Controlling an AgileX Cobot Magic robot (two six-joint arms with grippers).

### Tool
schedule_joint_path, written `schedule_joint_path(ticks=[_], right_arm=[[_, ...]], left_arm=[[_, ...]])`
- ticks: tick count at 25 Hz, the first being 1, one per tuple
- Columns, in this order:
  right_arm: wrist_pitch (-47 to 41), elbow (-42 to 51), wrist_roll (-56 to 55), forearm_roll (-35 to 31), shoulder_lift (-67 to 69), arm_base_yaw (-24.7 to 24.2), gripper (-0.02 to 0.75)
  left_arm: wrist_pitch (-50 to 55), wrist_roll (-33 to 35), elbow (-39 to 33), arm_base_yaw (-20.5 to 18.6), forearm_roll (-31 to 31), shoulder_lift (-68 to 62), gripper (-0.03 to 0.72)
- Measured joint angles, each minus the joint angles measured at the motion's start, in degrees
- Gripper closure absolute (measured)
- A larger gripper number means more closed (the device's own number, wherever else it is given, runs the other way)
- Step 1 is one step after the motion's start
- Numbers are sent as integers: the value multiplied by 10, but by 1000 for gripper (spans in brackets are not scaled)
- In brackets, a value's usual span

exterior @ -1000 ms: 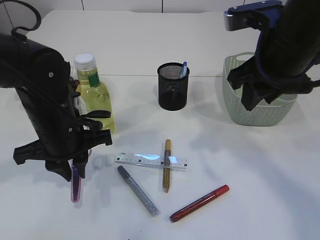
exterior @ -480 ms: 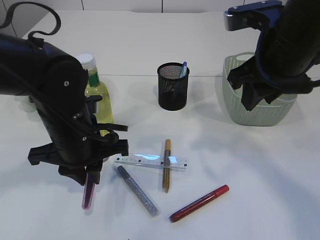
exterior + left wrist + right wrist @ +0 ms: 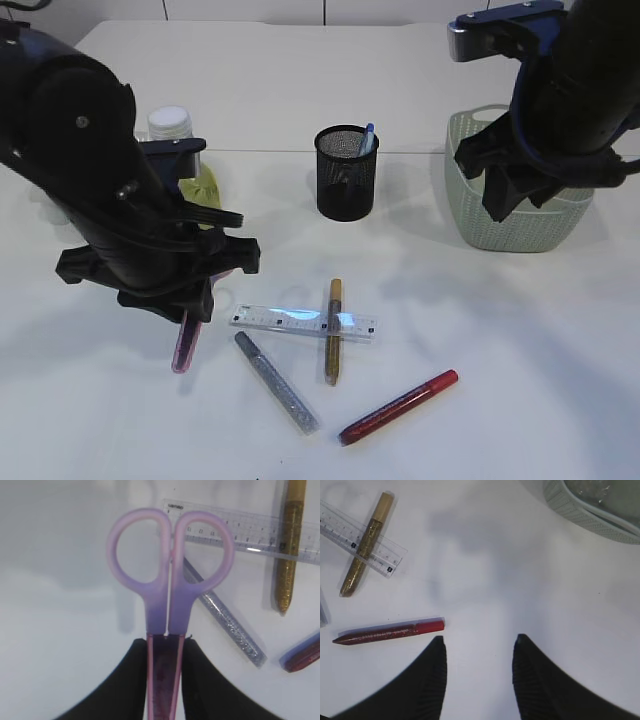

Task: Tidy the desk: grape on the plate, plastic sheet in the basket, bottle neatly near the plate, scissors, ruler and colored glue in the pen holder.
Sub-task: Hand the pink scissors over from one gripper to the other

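The left hand point(image 3: 165, 680) clasps purple scissors point(image 3: 170, 575) by the blades, handles hanging above the white table point(image 3: 500, 350), beside the ruler point(image 3: 302, 322) and glitter glue pens point(image 3: 276, 382). The right hand point(image 3: 477, 665) hangs released and empty near the green basket point(image 3: 470, 215), right of the mesh pen holder point(image 3: 346, 175)
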State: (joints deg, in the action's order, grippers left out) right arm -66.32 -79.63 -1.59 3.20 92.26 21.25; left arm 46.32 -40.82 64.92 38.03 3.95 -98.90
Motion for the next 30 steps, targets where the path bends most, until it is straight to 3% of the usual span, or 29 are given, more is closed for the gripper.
schedule_joint_path(ticks=[20,30], right_arm=[[1,0,0,-1,0,0,386],[52,0,20,-36,0,0,386]], left_arm=[[-48,109,-4,0,1,47,545],[-101,135,-4,0,2,47,546]])
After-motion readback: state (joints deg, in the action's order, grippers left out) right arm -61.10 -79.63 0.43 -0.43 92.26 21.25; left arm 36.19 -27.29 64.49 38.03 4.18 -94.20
